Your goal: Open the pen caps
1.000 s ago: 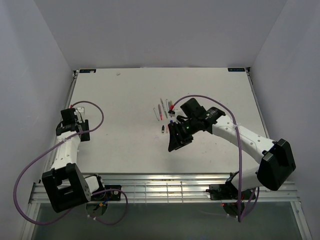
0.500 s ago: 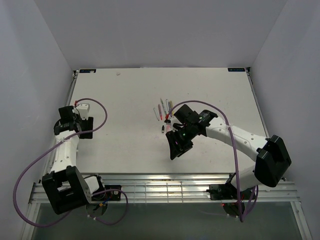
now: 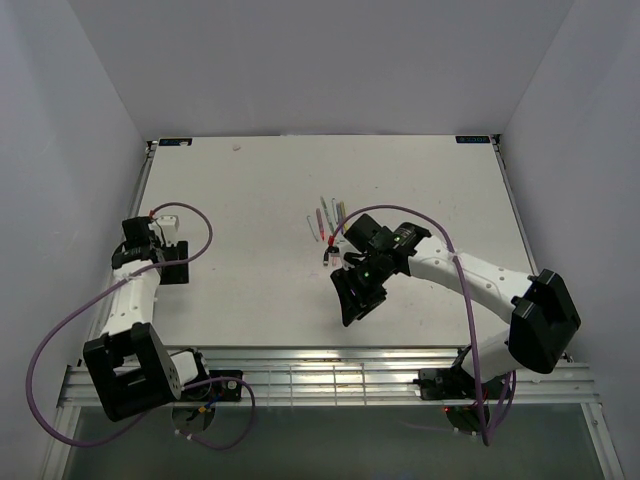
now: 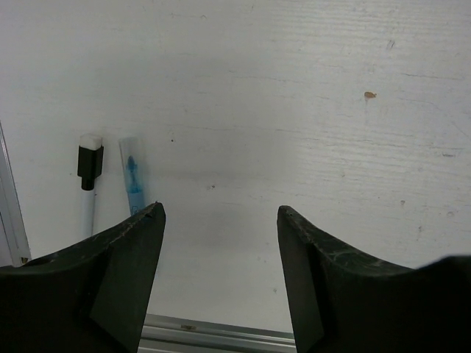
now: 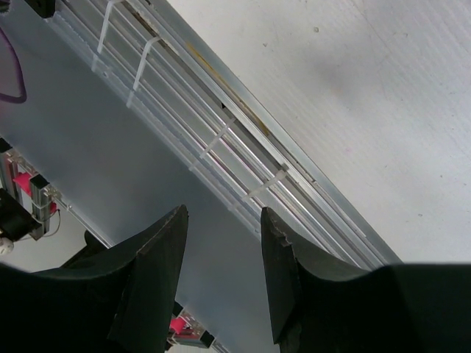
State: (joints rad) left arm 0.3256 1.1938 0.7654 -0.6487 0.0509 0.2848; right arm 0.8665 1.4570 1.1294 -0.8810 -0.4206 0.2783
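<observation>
Top external view shows that the right end effector (image 3: 352, 306) has slid away from the pens (image 3: 326, 216) toward the near edge of the counter (image 3: 430, 180). Its fingers are apart with nothing between them, so it is not working on them right now. Over on the left side, the left end effector (image 4: 221, 213) has spread its fingers wider and holds nothing. Just beside its left finger lie a blue pen with a clear cap (image 4: 132, 175) and a white pen (image 4: 89, 193) with a black end, flat on the counter, close but not touching. I think that cap is still on. The other pens are thin sticks side by side in the middle, with tiny caps (image 3: 330, 258) just below them, too small to tell more
</observation>
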